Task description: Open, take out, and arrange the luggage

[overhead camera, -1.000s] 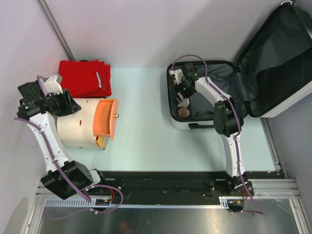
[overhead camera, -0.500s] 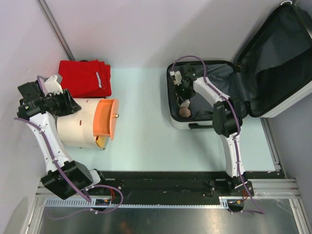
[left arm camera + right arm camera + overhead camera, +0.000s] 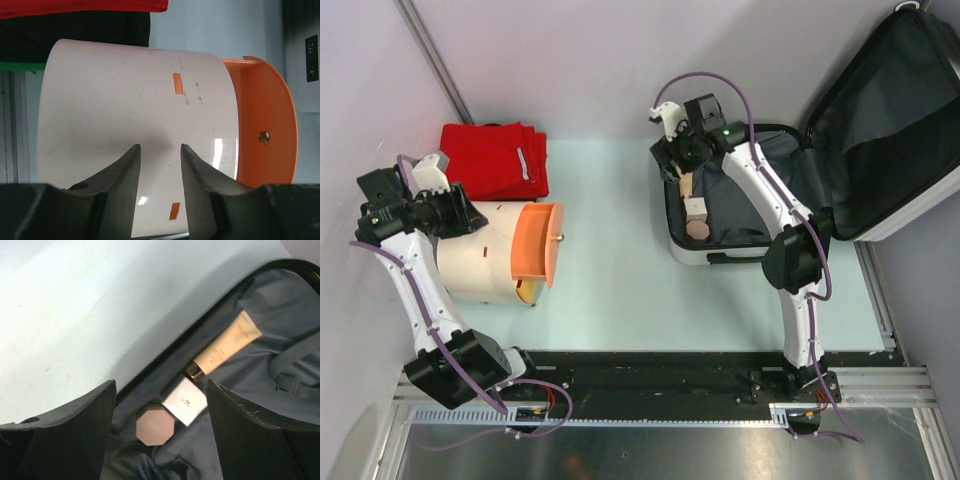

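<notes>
Fingers (image 3: 60,440) of right arm (image 3: 765,190) hang spread above luggage (image 3: 890,130) rim.

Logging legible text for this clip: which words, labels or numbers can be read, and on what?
Nothing is readable in any view.
White box in the luggage: small dark print, blurred.
Cream tube: faint marks, blurred.
Black label, left wrist view's right edge: too small.

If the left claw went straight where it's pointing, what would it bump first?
The left claw points right at the cream tub lying on its side, so it would bump the tub's wall first. It looks close, though depth is hard to judge.
</notes>
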